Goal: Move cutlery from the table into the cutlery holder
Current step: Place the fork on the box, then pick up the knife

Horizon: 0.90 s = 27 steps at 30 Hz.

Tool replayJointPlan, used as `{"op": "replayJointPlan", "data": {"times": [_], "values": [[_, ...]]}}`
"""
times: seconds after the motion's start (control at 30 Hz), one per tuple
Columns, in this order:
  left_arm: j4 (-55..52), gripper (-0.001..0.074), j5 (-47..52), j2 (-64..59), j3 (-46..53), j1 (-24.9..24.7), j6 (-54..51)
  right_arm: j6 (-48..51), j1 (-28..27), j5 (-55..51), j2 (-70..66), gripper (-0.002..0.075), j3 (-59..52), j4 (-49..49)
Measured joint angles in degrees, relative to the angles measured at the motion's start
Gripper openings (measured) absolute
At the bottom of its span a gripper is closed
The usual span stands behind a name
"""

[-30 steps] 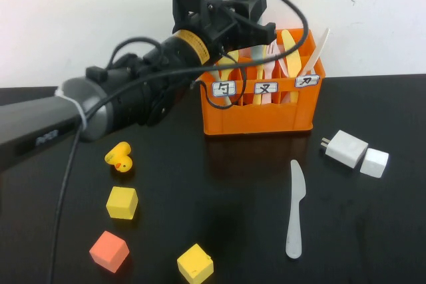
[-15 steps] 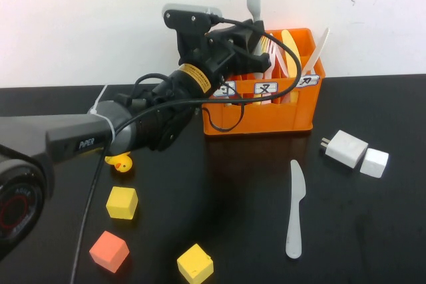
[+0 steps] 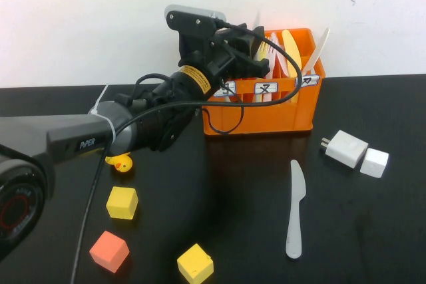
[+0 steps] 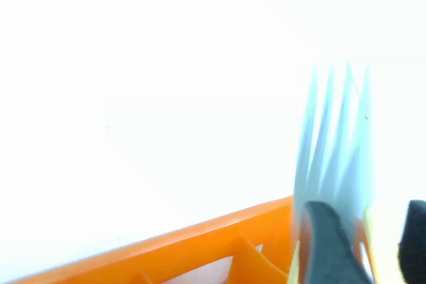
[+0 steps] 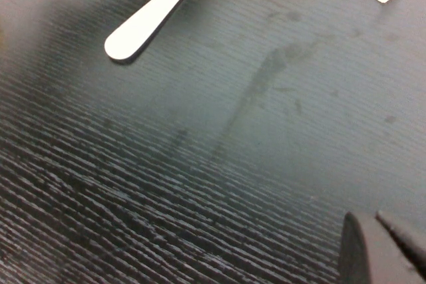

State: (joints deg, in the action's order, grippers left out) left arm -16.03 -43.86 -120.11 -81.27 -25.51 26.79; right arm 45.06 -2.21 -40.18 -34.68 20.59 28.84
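My left gripper (image 3: 256,48) hangs over the middle of the orange cutlery holder (image 3: 256,114), at the back of the black table (image 3: 226,197). The pale grey fork (image 3: 258,24) stands upright between its fingers, tines up, and is blurred as it slides down into the holder. In the left wrist view the fork (image 4: 336,138) lies against one finger (image 4: 329,244), with a gap to the other, above the holder's rim (image 4: 200,244); the left gripper (image 4: 373,231) is open. The pale grey knife (image 3: 295,207) lies flat at front right. My right gripper (image 5: 371,221) is shut, well above the table near the knife's handle (image 5: 160,11).
Yellow cutlery (image 3: 291,48) and white cutlery (image 3: 318,48) stand in the holder. A white charger (image 3: 346,147) and a white block (image 3: 374,162) lie at right. A yellow duck (image 3: 120,159), yellow cubes (image 3: 122,202) (image 3: 195,263) and a red-orange cube (image 3: 108,251) sit at front left.
The left gripper carried the fork over the holder and sank a little. The fork now stands much lower between the fingers. The knife has not moved.
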Motion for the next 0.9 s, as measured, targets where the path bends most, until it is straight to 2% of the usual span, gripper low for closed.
{"op": "replayJointPlan", "data": {"times": [0.13,0.3,0.47,0.57,0.67,0.73,0.9], "values": [[0.48,0.0315,1.48,0.40,0.00,0.00,0.25,0.01,0.00,0.00,0.00,-0.0002,0.00,0.00],[0.53,0.0311,6.91,4.42,0.13,0.00,0.00,0.01,0.00,0.27,0.00,-0.0002,0.00,0.00],[-0.40,0.0176,20.07,14.58,0.13,0.00,0.80,0.11,0.00,0.87,0.00,-0.0002,0.00,0.00],[-0.51,0.0059,36.73,22.66,0.13,-0.22,5.76,0.77,0.00,1.10,0.00,-0.0002,0.00,0.00],[-0.51,0.0017,54.59,31.07,0.67,-0.60,6.23,1.27,0.00,1.10,0.00,-0.0002,-0.02,0.68],[-0.51,0.0008,61.96,36.01,2.87,-0.60,4.92,1.83,0.00,1.10,0.00,-0.0002,-0.02,1.86],[1.86,0.0002,69.02,50.50,15.93,-0.60,4.85,3.95,0.00,0.52,0.00,-0.0002,-0.02,9.52]]}}
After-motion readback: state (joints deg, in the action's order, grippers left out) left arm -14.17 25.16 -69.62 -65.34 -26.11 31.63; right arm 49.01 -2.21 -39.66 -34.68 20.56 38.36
